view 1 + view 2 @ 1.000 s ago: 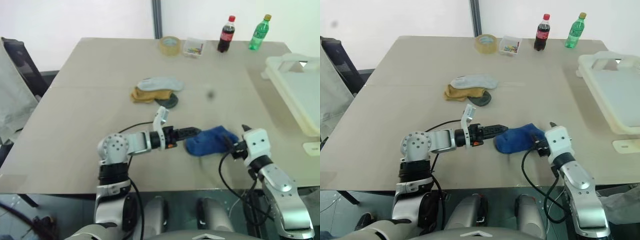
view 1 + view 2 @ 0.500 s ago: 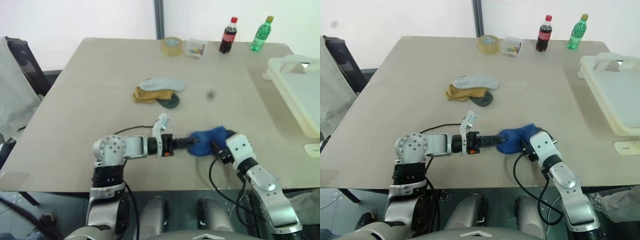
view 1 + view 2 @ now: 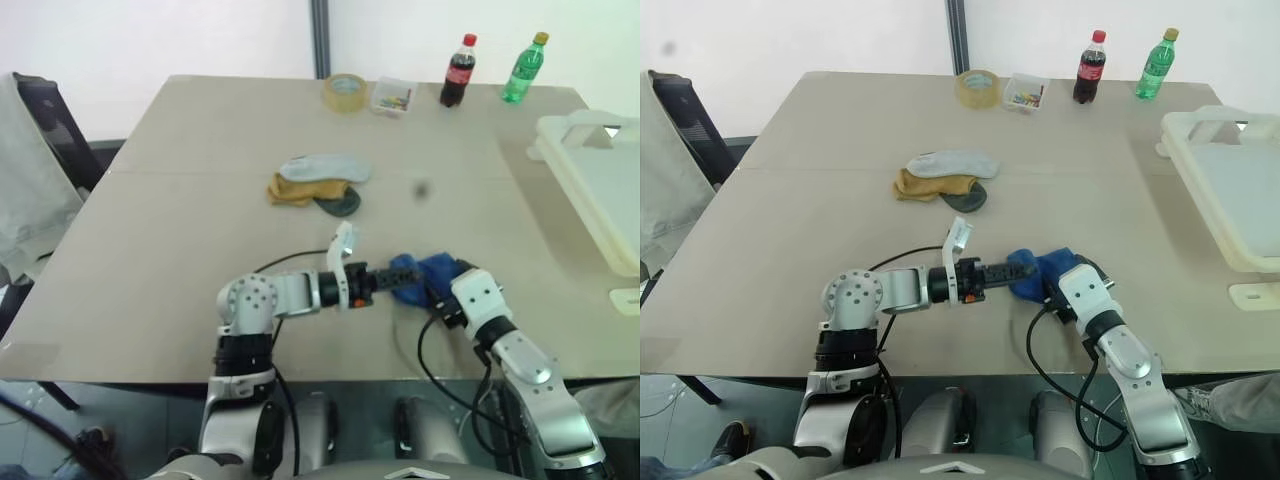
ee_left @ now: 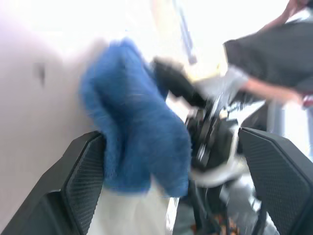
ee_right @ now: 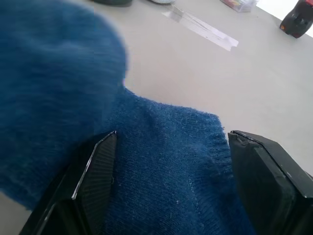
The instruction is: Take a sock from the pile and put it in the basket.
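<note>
A blue sock [image 3: 425, 272] lies bunched up near the table's front edge, apart from the pile [image 3: 315, 186] of grey, mustard and dark green socks at mid-table. My left gripper [image 3: 392, 284] points right and stands open, its fingers [image 4: 85, 186] straddling the sock's left end. My right gripper [image 3: 440, 298] comes from the front right, also open, with the sock's blue knit [image 5: 166, 161] lying between its fingers [image 5: 95, 191]. The cream-white basket [image 3: 565, 132] stands at the table's right edge.
At the far edge stand a tape roll [image 3: 344, 92], a small clear box [image 3: 392, 95], a cola bottle [image 3: 457, 72] and a green bottle [image 3: 522, 68]. A dark chair [image 3: 40, 115] stands off the left side. A person's dark sleeve [image 4: 274, 54] shows beyond the sock.
My left gripper has slid to the right, pushing the blue sock into a tighter bunch. My right gripper closed in on the sock from the right, then held still.
</note>
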### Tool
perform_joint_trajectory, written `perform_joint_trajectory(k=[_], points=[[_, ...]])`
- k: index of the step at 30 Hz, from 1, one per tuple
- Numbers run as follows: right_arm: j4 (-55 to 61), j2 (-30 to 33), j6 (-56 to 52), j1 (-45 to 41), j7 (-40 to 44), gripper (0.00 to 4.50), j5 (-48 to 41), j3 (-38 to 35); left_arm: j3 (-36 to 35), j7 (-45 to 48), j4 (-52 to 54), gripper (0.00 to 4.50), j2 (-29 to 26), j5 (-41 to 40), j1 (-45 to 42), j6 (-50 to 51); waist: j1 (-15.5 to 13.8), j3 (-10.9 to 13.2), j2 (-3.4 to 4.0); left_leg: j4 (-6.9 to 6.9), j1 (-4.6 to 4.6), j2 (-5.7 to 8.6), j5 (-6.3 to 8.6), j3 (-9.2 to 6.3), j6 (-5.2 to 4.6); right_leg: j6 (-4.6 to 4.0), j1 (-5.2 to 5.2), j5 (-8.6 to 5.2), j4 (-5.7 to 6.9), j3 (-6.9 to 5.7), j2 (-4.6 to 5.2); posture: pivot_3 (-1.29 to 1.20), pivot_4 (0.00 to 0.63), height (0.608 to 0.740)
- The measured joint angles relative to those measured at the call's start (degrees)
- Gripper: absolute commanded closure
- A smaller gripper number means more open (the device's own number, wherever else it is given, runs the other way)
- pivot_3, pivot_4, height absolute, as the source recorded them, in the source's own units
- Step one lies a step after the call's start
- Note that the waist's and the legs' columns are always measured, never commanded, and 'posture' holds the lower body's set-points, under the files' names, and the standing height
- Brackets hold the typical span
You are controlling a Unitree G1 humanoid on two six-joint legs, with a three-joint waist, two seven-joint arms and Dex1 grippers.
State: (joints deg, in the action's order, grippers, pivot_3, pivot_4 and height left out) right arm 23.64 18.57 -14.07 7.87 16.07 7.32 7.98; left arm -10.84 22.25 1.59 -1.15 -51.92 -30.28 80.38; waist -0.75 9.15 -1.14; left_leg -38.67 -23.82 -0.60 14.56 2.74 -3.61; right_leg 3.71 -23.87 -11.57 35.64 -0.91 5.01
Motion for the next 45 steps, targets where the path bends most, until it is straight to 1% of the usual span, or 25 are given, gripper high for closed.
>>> perform_joint_trajectory(k=[6,12,18,21,26,29,31,33,35,36,38,39,42,45], points=[[-0.63,0.44,0.55,-0.61,0.80,0.80,-0.03,0.01,0.35,0.58,-0.34,0.03,2.99,-0.23,-1.37,-1.73,0.01,0.00,-0.01,0.00,0.00,0.01,0.00,0.00,-0.01,0.00,0.01,0.00,-0.02,0.00,-0.02,0.00,0.150,0.740],[-0.92,0.45,0.54,-1.00,1.11,0.80,-0.05,-0.05,2.16,1.20,-0.91,0.03,4.51,-1.04,-1.48,-1.43,0.05,0.00,-0.01,-0.01,0.00,0.01,-0.01,0.00,-0.02,0.01,0.01,0.00,-0.01,0.00,-0.04,0.00,0.150,0.740],[0.85,0.62,-2.32,-0.35,2.45,0.80,-2.85,-2.06,3.35,1.27,-4.98,0.03,6.10,0.00,-2.69,-3.43,-0.11,0.01,-0.02,-0.02,-0.03,0.02,0.00,-0.02,-0.03,0.01,0.01,0.00,-0.01,-0.02,-0.04,0.00,0.150,0.740],[3.27,1.99,-5.96,0.50,4.79,0.80,-5.91,-4.13,4.40,2.08,-6.99,0.03,6.29,0.67,-3.88,-5.42,-0.13,0.01,-0.02,-0.02,-0.05,0.05,0.01,-0.01,-0.05,0.01,0.01,0.00,-0.03,0.00,-0.02,0.00,0.150,0.740],[8.83,7.55,-13.43,0.94,10.00,0.80,-11.24,-8.67,6.85,3.85,-12.37,0.03,6.80,3.46,-5.65,-9.11,-0.09,0.02,-0.03,-0.02,-0.06,0.07,0.01,-0.02,-0.06,0.01,0.00,0.00,-0.03,-0.02,-0.04,0.00,0.150,0.740],[11.34,9.46,-17.71,0.55,11.77,0.05,-14.44,-10.46,7.94,5.10,-14.96,0.00,7.21,4.77,-6.45,-10.94,-0.08,0.02,-0.02,-0.02,-0.06,0.05,0.01,-0.03,-0.06,0.01,-0.01,0.00,-0.03,-0.03,-0.06,0.00,0.150,0.740],[12.33,10.82,-19.85,0.61,12.86,0.05,-16.01,-11.65,8.27,5.45,-16.22,0.00,7.42,5.36,-7.02,-11.73,-0.10,0.02,-0.02,-0.02,-0.07,0.05,0.01,-0.02,-0.06,0.01,0.00,0.00,-0.03,-0.02,-0.05,0.00,0.150,0.740],[13.83,11.87,-23.01,1.16,14.15,0.05,-19.13,-14.70,8.67,6.05,-17.21,0.00,7.61,5.86,-7.38,-12.59,-0.16,0.03,-0.03,-0.02,-0.10,0.06,0.02,-0.03,-0.07,0.01,-0.01,0.00,-0.04,-0.03,-0.03,0.00,0.150,0.740],[15.78,11.36,-28.70,1.99,14.97,0.05,-25.96,-20.94,8.73,6.60,-18.07,0.00,7.75,6.47,-7.72,-13.35,-0.27,0.03,-0.04,-0.02,-0.12,0.05,0.02,-0.06,-0.08,0.01,-0.01,0.00,-0.05,-0.04,-0.02,0.00,0.150,0.740],[16.17,11.34,-29.89,2.18,15.03,0.05,-27.39,-22.17,8.72,6.74,-18.11,0.00,7.76,6.71,-7.74,-13.46,-0.23,0.03,-0.04,-0.02,-0.12,0.05,0.02,-0.05,-0.08,0.01,-0.01,0.00,-0.05,-0.04,-0.02,0.00,0.150,0.740],[16.42,11.26,-31.23,2.44,15.12,0.05,-29.24,-23.37,8.73,6.83,-18.20,0.00,7.83,6.79,-7.76,-13.56,-0.20,0.03,-0.04,-0.02,-0.12,0.05,0.03,-0.05,-0.08,0.01,-0.01,0.00,-0.06,-0.04,-0.02,0.00,0.150,0.740],[16.43,10.45,-33.07,2.58,15.27,0.05,-31.75,-24.39,8.73,6.93,-18.35,0.00,7.98,6.87,-7.76,-13.77,-0.15,0.03,-0.04,-0.02,-0.11,0.03,0.03,-0.05,-0.08,0.01,-0.01,0.00,-0.05,-0.04,-0.02,0.00,0.150,0.740],[16.34,5.18,-37.07,0.83,12.61,0.05,-37.39,-24.69,8.98,7.46,-18.38,0.00,8.03,7.15,-7.75,-13.86,-0.01,0.02,-0.02,-0.02,-0.09,-0.01,0.03,-0.05,-0.08,0.00,-0.02,0.00,-0.03,-0.04,-0.04,0.00,0.150,0.740],[16.29,1.93,-39.26,-1.78,9.20,0.05,-39.86,-24.58,9.10,7.52,-18.38,0.00,8.17,7.41,-7.76,-13.97,-0.08,0.02,0.00,-0.03,-0.10,0.00,0.03,-0.04,-0.08,0.01,-0.03,0.00,-0.03,-0.03,-0.03,0.00,0.150,0.740]])
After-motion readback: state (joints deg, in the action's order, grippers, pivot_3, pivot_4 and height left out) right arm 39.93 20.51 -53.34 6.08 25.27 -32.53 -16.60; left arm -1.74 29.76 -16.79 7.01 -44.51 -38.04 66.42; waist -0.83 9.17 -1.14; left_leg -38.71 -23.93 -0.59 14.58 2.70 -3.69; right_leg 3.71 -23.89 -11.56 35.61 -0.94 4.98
